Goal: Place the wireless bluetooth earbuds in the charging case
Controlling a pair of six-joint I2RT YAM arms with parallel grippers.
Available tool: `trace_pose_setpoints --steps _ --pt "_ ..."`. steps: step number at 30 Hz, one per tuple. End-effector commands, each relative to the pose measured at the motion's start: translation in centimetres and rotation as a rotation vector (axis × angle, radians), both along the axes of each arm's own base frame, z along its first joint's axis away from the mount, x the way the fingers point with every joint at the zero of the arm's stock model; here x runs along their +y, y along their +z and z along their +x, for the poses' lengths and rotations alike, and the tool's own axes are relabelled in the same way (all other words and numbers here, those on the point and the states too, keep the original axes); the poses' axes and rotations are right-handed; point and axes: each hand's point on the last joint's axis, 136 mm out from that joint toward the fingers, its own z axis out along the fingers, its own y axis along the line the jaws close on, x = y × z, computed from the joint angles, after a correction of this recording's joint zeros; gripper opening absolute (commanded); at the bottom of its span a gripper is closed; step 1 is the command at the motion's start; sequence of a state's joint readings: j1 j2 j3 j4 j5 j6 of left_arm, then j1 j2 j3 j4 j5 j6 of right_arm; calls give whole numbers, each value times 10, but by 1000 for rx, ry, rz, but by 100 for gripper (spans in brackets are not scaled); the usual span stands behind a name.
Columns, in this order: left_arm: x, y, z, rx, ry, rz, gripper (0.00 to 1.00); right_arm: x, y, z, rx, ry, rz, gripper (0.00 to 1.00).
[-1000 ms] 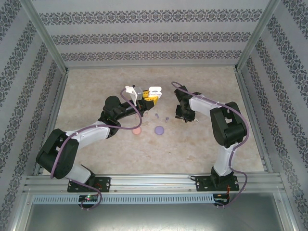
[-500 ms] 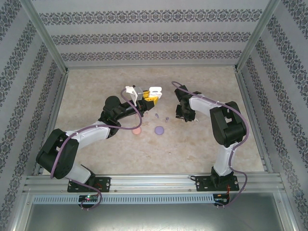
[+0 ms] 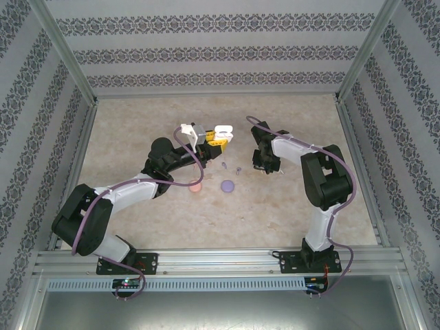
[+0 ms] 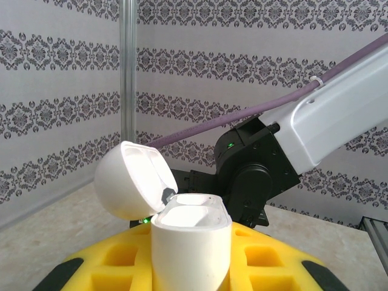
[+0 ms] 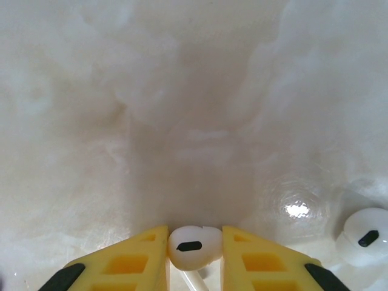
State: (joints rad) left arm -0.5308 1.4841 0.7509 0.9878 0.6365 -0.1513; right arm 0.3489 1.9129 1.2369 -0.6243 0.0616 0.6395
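Right wrist view: a small white stemmed plastic earbud [image 5: 191, 247] sits pinched in the right gripper [image 5: 194, 242], at six o'clock.
Its twin earbud [image 5: 365, 237] lies at three o'clock of it; the left gripper [image 4: 191, 270] clamps the white plastic charging case [image 4: 191, 242], lid open. Probably very light, hard and slippery: grip the round head, stem free.

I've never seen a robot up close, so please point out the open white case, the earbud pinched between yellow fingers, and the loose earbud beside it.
open white case [image 4: 191, 245]: left wrist view, front of its body.
pinched earbud [image 5: 193, 245]: right wrist view, its rounded head.
loose earbud [image 5: 367, 237]: right wrist view, its head.
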Motion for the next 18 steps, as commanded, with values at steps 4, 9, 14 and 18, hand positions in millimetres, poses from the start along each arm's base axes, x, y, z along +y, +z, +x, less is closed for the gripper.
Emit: trace_pose_setpoints --steps 4,9,14,18 --pt "-10 17 -10 -50 -51 -19 0 11 31 19 -179 44 87 23" --pt "-9 23 -12 -73 -50 -18 0 13 72 22 -322 73 131 23" --pt "-8 28 -12 -98 -34 -12 0 20 134 21 -505 116 191 23" --pt "-8 32 -13 -134 -17 4 0 27 194 13 -677 149 243 24"
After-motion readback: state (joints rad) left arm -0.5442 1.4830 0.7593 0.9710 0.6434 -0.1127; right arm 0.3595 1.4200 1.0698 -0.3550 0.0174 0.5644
